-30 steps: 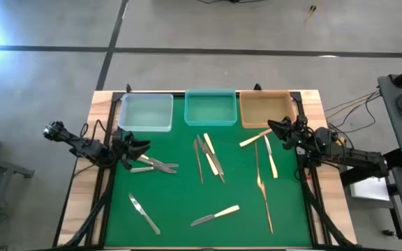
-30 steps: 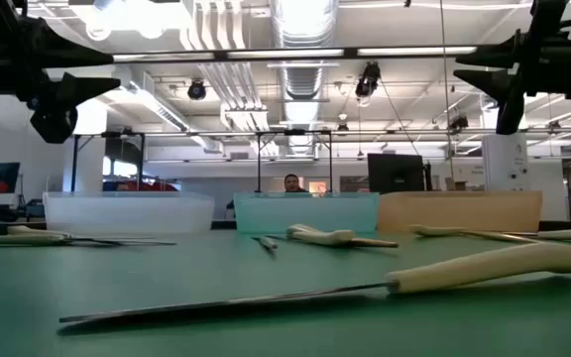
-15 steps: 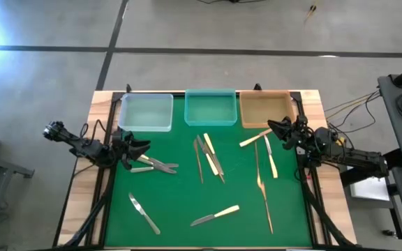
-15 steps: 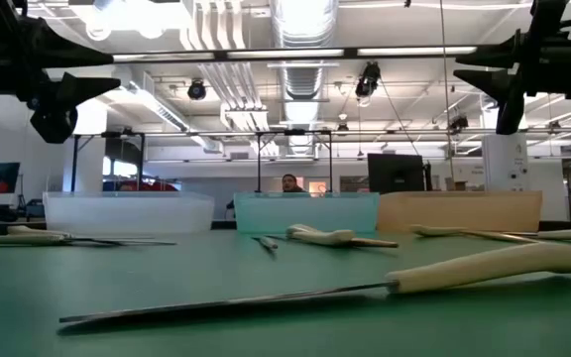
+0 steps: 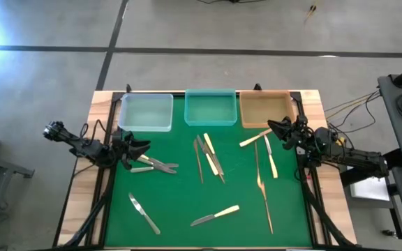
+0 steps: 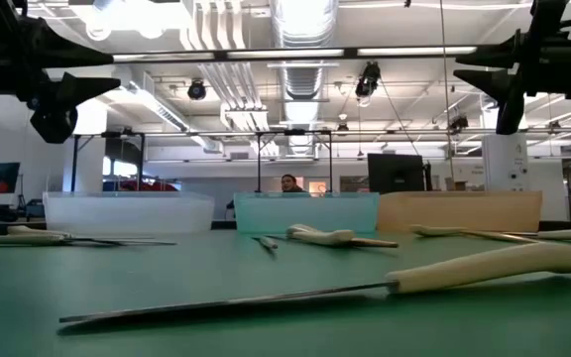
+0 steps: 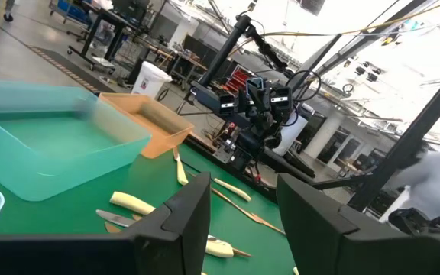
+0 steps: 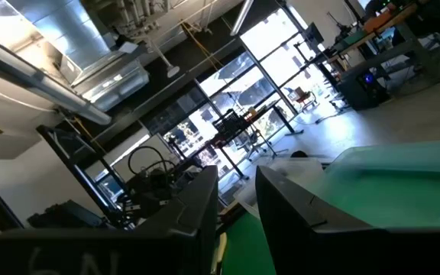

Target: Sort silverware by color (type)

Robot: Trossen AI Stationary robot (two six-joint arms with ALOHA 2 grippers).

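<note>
Green mat (image 5: 180, 209) under scattered silverware (image 5: 215, 215)

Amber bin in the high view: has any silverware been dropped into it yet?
No: the amber bin shows only its bare floor, and the silverware all lies on the green mat.

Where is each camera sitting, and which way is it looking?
High view: above the table, looking straight down at the green mat, the silverware and three bins; both arms show, left pincer and right pincer.
Low view: at mat height, looking level past a cream-handled knife into the room; arms hang at the top corners.
Left wrist view: over its own open fingers toward the teal bin.
Right wrist view: past its own fingers, tilted up at the ceiling.
Shared: high, low and left wrist views show the teal bin.
</note>
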